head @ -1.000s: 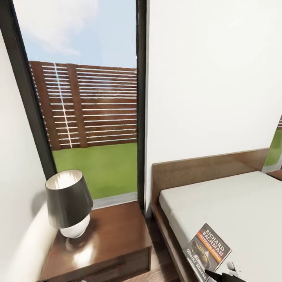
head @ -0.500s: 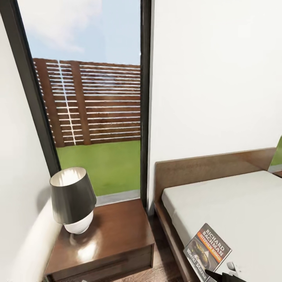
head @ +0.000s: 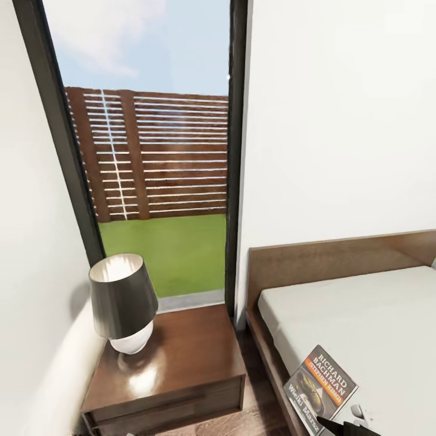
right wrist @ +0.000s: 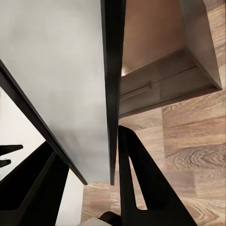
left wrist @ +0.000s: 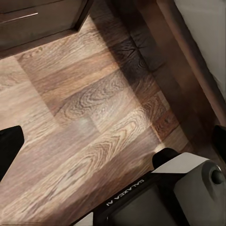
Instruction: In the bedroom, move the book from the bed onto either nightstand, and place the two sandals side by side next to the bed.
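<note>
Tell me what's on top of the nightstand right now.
On the nightstand stands one lamp, dark shade over a white base, near its back left corner. The rest of the top shows bare, glossy wood. The book is not on it; the right gripper holds it.

Right gripper [right wrist: 89,183]: two dark fingers [right wrist: 141,183] closed on flat thin panel, gripping near its edge, seen in right wrist view. In head view, dark gripper part low at frame's bottom right corner. Left gripper: two dark fingertips [left wrist: 9,146] at opposite frame edges, wide apart; jaws open.
</note>
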### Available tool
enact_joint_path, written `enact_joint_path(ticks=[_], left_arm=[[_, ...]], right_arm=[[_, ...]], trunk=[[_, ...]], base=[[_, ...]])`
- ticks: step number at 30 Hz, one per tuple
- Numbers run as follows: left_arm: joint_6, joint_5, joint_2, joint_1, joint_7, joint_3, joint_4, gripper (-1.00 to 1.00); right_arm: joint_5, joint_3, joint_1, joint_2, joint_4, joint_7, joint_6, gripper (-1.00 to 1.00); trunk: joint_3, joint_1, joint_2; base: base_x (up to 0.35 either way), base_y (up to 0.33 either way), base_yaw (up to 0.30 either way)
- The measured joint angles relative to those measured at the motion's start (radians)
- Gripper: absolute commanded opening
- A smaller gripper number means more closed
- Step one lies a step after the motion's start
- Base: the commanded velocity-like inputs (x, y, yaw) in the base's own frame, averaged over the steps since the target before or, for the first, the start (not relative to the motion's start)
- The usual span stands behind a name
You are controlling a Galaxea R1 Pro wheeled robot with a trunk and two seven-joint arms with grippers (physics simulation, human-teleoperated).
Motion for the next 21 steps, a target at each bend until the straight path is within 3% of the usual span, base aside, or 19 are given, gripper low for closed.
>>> enact_joint_path(ticks=[12,21], left_arm=[[0.0,0.0,0.0,0.0,0.0,0.0,0.0,1.0],[0.0,0.0,0.0,0.0,0.0,0.0,0.0,1.0]], right_arm=[[0.0,-0.001,0.0,0.0,0.0,-0.001,0.0,-1.0],[0.001,0.0,0.0,0.0,-0.001,-0.002,0.0,-1.0]], trunk=[[-0.001,0.0,0.0],[-0.012,0.0,0.0]], base=[[0.0,0.0,0.208],[0.0,0.0,0.032]])
